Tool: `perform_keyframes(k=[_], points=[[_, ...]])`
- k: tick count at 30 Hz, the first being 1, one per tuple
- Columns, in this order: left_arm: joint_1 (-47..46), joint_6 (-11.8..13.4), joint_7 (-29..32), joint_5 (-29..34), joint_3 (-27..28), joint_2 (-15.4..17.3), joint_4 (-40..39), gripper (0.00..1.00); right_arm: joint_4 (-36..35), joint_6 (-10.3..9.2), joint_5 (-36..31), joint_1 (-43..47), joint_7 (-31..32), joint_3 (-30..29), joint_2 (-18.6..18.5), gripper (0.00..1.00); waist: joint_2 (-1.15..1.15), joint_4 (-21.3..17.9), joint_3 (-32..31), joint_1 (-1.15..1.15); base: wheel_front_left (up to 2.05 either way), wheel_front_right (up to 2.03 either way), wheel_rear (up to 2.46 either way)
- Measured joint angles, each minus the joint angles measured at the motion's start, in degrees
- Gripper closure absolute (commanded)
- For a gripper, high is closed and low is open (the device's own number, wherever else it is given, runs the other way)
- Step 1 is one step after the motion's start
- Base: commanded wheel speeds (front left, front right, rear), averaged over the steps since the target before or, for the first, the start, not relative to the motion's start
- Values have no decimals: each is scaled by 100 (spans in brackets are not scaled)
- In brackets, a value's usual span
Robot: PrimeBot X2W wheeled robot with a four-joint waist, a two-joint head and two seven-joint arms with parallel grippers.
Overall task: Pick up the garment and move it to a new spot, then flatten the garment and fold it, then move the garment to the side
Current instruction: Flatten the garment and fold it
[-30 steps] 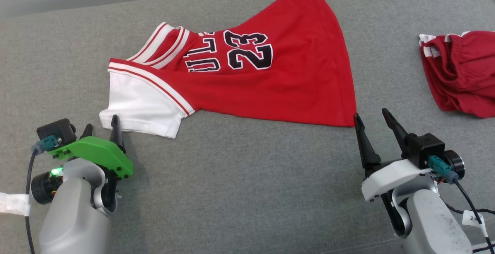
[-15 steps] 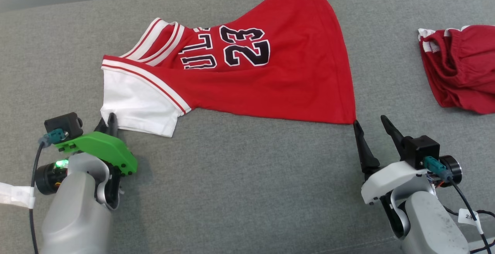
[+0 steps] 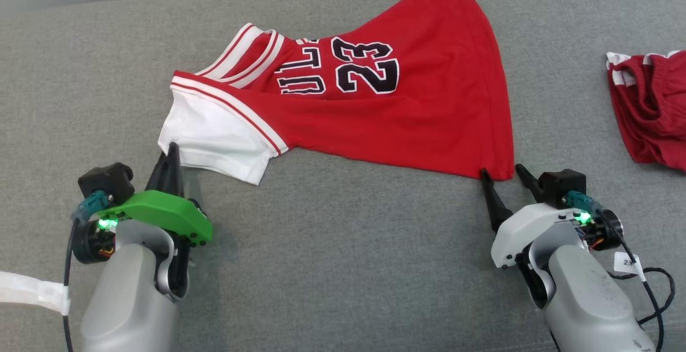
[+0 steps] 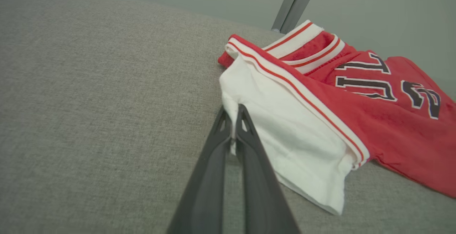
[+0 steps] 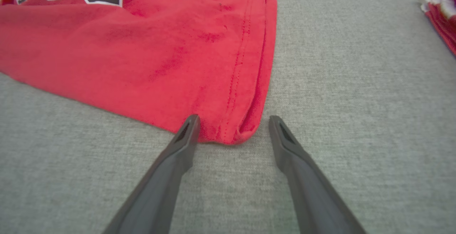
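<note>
One red jersey (image 3: 429, 116) with black "23" and partial "UL"

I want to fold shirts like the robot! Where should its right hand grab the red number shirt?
Grip the red shirt by its near hem corner, coming from the robot's side, low along the grey fabric. That corner points at the right gripper and sits between its open fingers; the left gripper pinches the white sleeve.
</note>
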Motion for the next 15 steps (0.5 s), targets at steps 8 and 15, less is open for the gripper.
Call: perform_keyframes(k=[8, 15], points=[[428, 14, -64, -15, -108, -78, -552, 100, 411, -4, 352, -219, 13, 87, -13, 100, 0, 125, -108, 0, 0, 0, 0], [648, 59, -18, -58, -136, -57, -1050, 100, 292, -4, 611, -393, -172, 216, 3, 100, 0, 104, -333, 0, 0, 0, 0]])
